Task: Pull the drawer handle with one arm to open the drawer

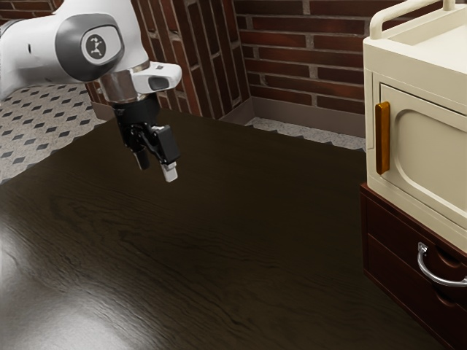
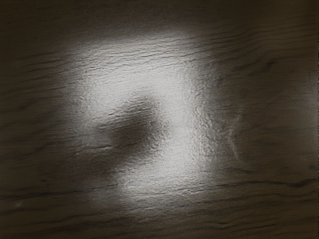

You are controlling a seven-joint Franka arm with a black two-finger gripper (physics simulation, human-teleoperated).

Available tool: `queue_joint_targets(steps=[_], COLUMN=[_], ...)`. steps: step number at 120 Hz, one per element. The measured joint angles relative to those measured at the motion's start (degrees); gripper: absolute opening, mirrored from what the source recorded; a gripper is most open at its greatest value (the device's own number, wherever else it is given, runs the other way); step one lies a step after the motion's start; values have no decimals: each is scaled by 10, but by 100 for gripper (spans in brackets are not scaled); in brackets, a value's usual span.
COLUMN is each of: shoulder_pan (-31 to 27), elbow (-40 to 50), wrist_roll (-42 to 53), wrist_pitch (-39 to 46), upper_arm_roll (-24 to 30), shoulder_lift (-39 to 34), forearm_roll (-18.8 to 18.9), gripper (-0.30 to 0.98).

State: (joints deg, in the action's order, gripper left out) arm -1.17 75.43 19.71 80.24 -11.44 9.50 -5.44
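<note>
The fingers (image 1: pixel 171 173) are standing open with nothing between them, pointing down above the desk (image 1: pixel 190 240) near its far corner at the exterior view's left, well apart from the curved silver handle (image 1: pixel 435 278). That handle is sitting low on the red-brown drawer (image 1: pixel 394 232), toward the desk's side at the exterior view's right, under the cream cupboard (image 1: pixel 419 168). The step now seems to be the approach, and doing it well is probably meaning crossing the desk with the fingers apart, lowering the hand to the handle's height, and keeping clear of the orange door grip (image 1: pixel 382 138) just above. One finger is best going behind the bar and the other in front, near its middle, closing before drawing straight out from the drawer's face; pulling at a slant is risking a slip or a jam. The handle's long axis is running roughly level along the drawer front, slanting down toward the exterior view's right, while its bow is facing outward, away from the drawer.
</note>
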Motion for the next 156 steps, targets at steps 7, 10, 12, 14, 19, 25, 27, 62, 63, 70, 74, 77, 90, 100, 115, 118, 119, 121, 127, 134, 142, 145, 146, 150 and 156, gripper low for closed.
queue_joint_targets(steps=[7, 10, 12, 14, 19, 25, 27, 62, 63, 70, 74, 77, 90, 100, 115, 118, 119, 121, 127, 134, 142, 145, 146, 150, 156], shoulder_pan=[1, 0, 0, 0, -1, -1, 0, 113, 120, 162, 172, 172, 138, 141, 204, 210, 212, 213, 210, 202, 196, 196, 197, 200, 207], elbow=[0, 0, 0, 0, 0, -4, -16, -87, -87, -86, -85, -83, -79, -80, -83, -83, -83, -83, -83, -82, -80, -78, -77, -72, -54], wrist_roll=[-1, -1, -1, -1, -1, -1, -1, 112, 115, 136, 147, 155, 186, 209, 251, 259, 261, 266, 279, 293, 309, 314, 316, 323, 332], wrist_pitch=[0, 0, 0, 0, 0, -2, -4, -8, -7, -4, -2, -2, -2, 0, 8, 9, 9, 10, 12, 14, 16, 17, 18, 21, 26], upper_arm_roll=[1, 1, 1, 1, 0, 1, 0, 179, 182, 195, 197, 198, 200, 207, 231, 232, 232, 233, 233, 234, 234, 234, 235, 235, 235], shoulder_lift=[0, 0, 0, 0, 0, -1, -3, -54, -54, -53, -52, -52, -50, -46, -41, -41, -41, -41, -41, -41, -41, -43, -43, -46, -58], forearm_roll=[0, -1, -1, -1, -2, -2, -2, -4, -1, 14, 19, 22, 34, 71, 104, 107, 107, 109, 113, 116, 112, 110, 110, 107, 104], gripper=[69, 69, 69, 69, 69, 69, 68, 68, 68, 68, 68, 68, 68, 69, 68, 68, 68, 68, 68, 68, 68, 68, 68, 68, 68])
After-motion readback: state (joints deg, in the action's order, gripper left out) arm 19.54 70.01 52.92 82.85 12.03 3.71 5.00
